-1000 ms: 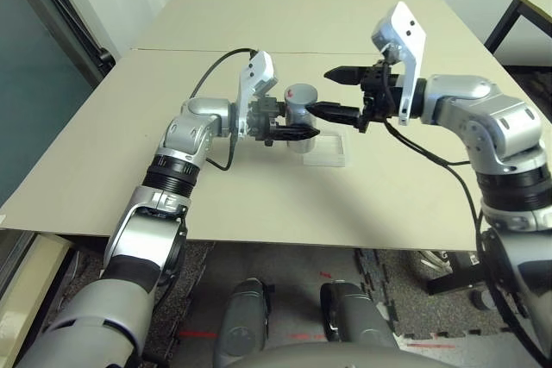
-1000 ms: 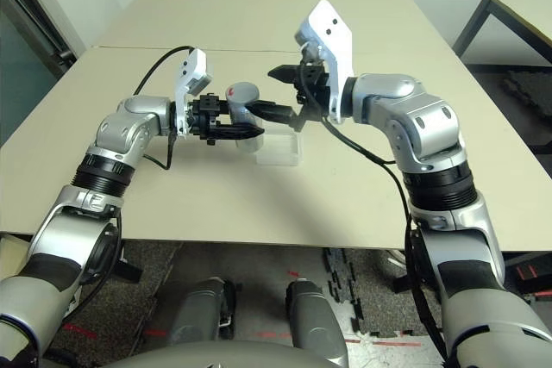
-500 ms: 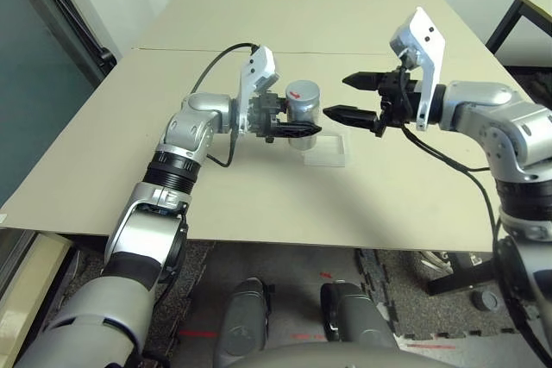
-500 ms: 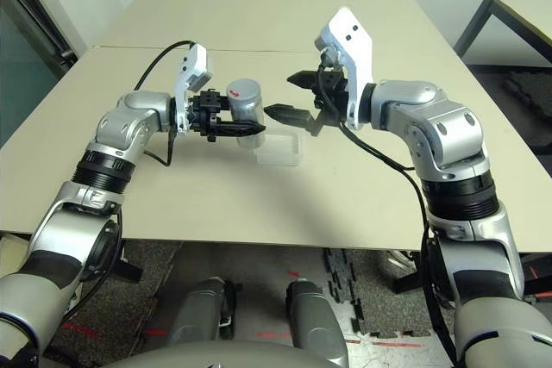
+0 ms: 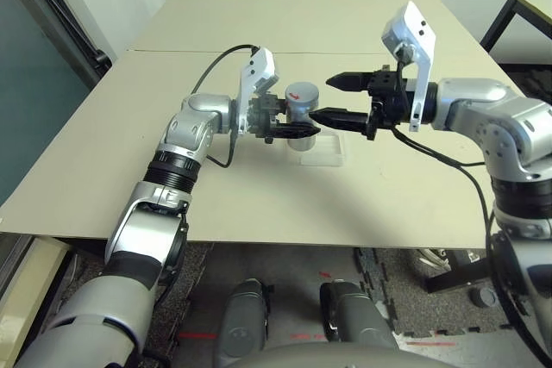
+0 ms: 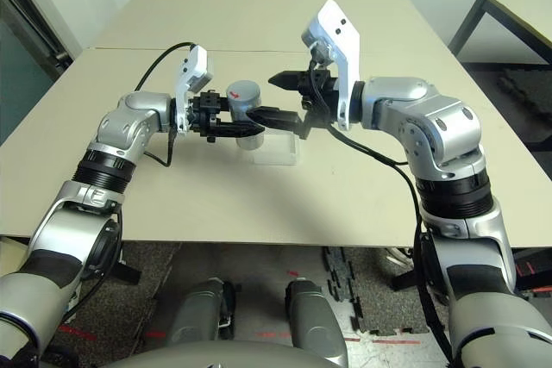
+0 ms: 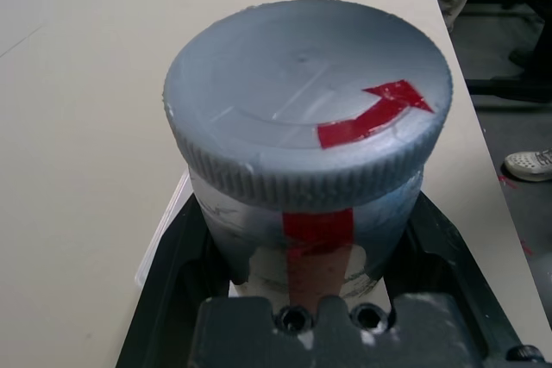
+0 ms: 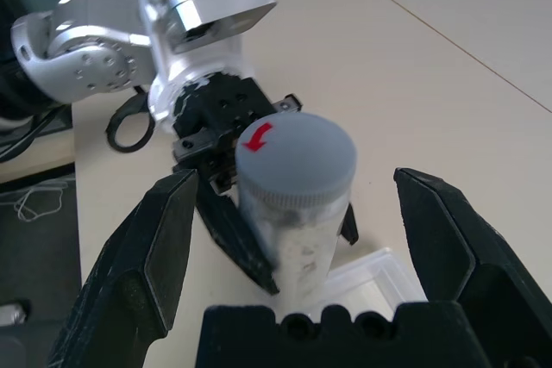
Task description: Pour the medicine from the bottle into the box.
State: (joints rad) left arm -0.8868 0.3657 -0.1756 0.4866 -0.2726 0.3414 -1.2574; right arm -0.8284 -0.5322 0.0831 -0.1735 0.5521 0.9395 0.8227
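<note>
1. Bottle (image 5: 299, 102), silver-grey with a red strip down its side and a red arrow on its round grey cap (image 7: 306, 101), is held upright above the beige worktop (image 5: 259, 187), its cap still on.
2. Left claw (image 5: 289, 131) is pinched tight on the bottle's body below the cap, one black finger on each side of it, reaching in from the robot's left.
3. Box (image 5: 323, 151), a shallow clear plastic tray, lies on the worktop under and just to the right of the bottle; in the right wrist view a corner of it shows below the bottle's base.
4. Right claw (image 5: 338, 99) is spread wide and holds nothing. It points toward the bottle from the robot's right, at about cap height.
5. Fingers (image 8: 142, 256) of the right claw stand to either side of the bottle in the right wrist view, apart from it; in the head views the lower fingertip ends just beside the bottle, and I cannot tell whether it touches.
</note>
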